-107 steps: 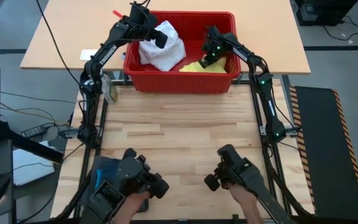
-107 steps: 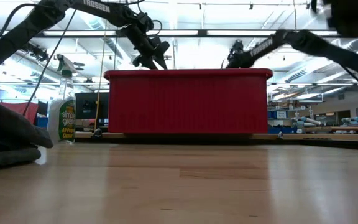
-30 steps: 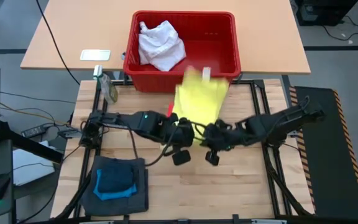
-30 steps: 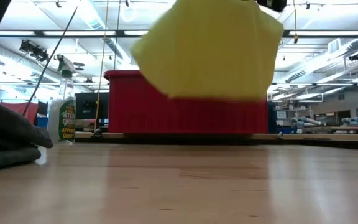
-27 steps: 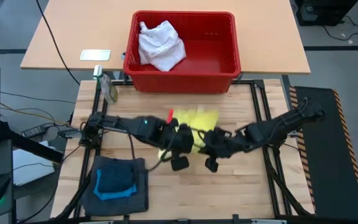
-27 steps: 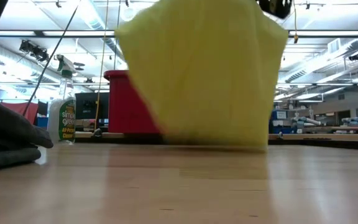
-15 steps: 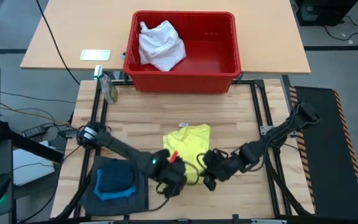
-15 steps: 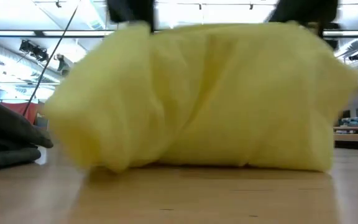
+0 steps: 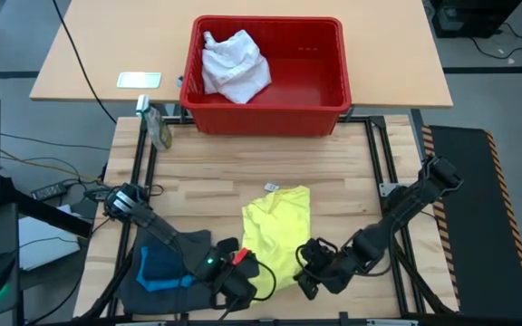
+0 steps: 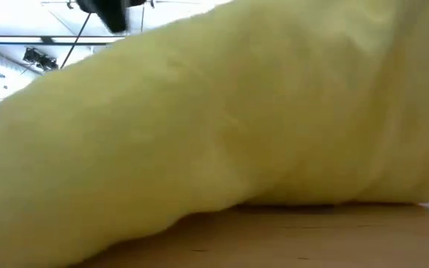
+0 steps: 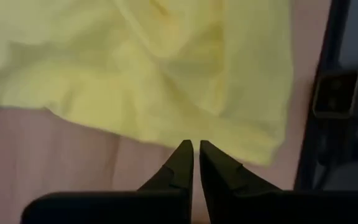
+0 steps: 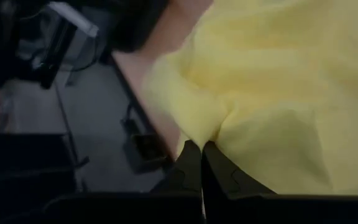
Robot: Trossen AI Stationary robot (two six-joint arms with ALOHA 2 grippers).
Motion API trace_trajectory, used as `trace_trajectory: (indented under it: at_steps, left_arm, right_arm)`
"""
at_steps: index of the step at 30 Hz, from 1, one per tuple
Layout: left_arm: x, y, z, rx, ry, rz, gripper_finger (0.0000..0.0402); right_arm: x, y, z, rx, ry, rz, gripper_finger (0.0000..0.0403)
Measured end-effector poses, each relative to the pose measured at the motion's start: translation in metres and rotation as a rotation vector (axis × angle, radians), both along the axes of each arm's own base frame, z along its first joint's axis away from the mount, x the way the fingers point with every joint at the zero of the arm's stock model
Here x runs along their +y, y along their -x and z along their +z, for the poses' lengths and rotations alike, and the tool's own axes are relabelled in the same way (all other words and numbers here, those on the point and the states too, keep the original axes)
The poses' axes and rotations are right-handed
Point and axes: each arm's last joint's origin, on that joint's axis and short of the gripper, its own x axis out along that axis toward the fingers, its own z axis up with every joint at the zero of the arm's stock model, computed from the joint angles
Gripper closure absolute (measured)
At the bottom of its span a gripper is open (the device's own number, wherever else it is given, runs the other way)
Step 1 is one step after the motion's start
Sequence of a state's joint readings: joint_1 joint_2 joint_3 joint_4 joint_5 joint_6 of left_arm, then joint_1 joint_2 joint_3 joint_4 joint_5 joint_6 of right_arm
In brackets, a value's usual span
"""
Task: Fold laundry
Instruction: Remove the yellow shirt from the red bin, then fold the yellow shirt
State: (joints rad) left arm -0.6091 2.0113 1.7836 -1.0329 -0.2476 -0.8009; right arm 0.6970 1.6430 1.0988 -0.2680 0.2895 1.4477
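Observation:
The yellow garment (image 9: 277, 226) lies lengthwise on the table's near middle, with its labelled end toward the red basket. It fills the low view (image 10: 237, 112). My left gripper (image 9: 254, 273) is at its near left corner, with its fingers all but together. My right gripper (image 9: 303, 264) is shut at its near right corner. The white garment (image 9: 236, 65) lies in the basket. The dark grey garment (image 9: 188, 281) lies at the near left with the bright blue one (image 9: 161, 264) on top. My left gripper (image 11: 194, 147) is empty above the yellow garment's near hem (image 11: 166, 140), coming low from the near left. The cloth there lies flat and slack on the table. My right gripper (image 12: 199, 148) pinches a bunched fold at the garment's near edge (image 12: 219, 127) between its two fingers, coming low from the near right. Creases run from the cloth into the tips. The rest lies on the table.
The red basket (image 9: 265, 116) stands at the far middle, beyond the table's far edge. A spray bottle (image 9: 159, 132) stands at the far left corner. Bare wood (image 9: 207, 172) shows between the basket and the yellow garment.
Both grippers have come down and toward the table's near edge, drawing the yellow garment with them. It hung in the air in front of the basket. Now it lies spread out lengthwise on the table, its far end set down first.

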Motion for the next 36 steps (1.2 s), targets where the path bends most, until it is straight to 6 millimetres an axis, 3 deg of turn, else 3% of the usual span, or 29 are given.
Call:
trace_trajectory:
  at_steps: [6, 12, 16, 22, 36]
  left_arm:
    - [-0.001, -0.001, -0.001, -0.035, -0.014, 0.004, 0.0319]
    - [-0.013, 0.002, -0.018, -0.077, -0.005, -0.079, 0.0234]
    - [-0.023, 0.003, -0.032, -0.137, 0.014, -0.148, 0.0203]
    - [-0.029, 0.005, -0.051, -0.199, 0.047, -0.173, 0.0196]
    - [-0.038, 0.005, -0.075, -0.384, 0.085, -0.305, 0.0196]
  right_arm:
    - [-0.006, 0.010, -0.010, 0.132, 0.059, -0.029, 0.0392]
    - [-0.001, 0.015, -0.010, 0.141, 0.080, 0.009, 0.0327]
    - [0.001, 0.016, -0.010, 0.126, 0.098, 0.044, 0.0281]
    - [0.002, 0.014, -0.007, 0.129, 0.087, 0.091, 0.0245]
    - [0.011, 0.015, 0.032, 0.103, 0.252, 0.200, 0.0251]
